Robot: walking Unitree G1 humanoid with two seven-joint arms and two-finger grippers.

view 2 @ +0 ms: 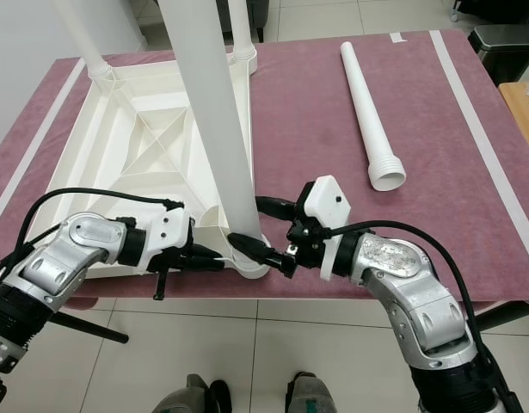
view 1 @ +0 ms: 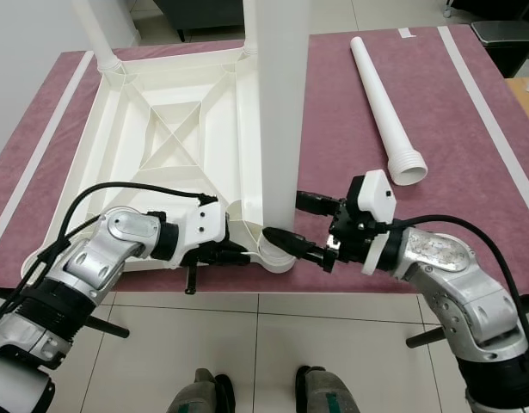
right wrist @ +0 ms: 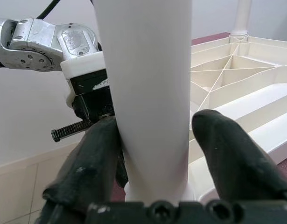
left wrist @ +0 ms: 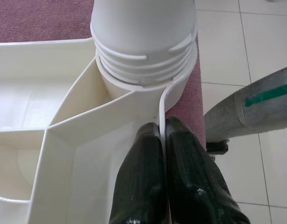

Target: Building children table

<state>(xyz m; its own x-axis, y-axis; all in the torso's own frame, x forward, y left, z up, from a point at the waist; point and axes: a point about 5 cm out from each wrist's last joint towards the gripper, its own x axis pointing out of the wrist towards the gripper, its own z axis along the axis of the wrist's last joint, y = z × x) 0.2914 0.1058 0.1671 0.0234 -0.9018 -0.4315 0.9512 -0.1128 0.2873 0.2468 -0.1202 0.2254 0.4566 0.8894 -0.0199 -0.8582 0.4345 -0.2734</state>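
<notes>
Tabletop (view 1: 174, 142) looks light, stiff, slick plastic: our left claw (left wrist: 163, 140) is pinching its rim while our right claw (view 1: 309, 225), spread, is bracketing the leg (view 1: 277, 112) low, at six o'clock.

The upright leg (view 1: 277, 112) is standing in the near corner socket of the upturned tabletop (view 1: 169, 138), blocking the way straight across that corner. The right gripper (view 1: 300, 222) is straddling the leg's base, one finger touching it, the other standing off with a gap. The left gripper (left wrist: 163, 154) is pinching the tabletop's rim just beside the socket, crowding that side. Two more legs (view 2: 238, 30) are rising at the far corners. A loose leg (view 1: 386, 107) is lying on the maroon cloth (view 1: 470, 172), well apart to the right; bare cloth between it and the tabletop is leaving passing room.
</notes>
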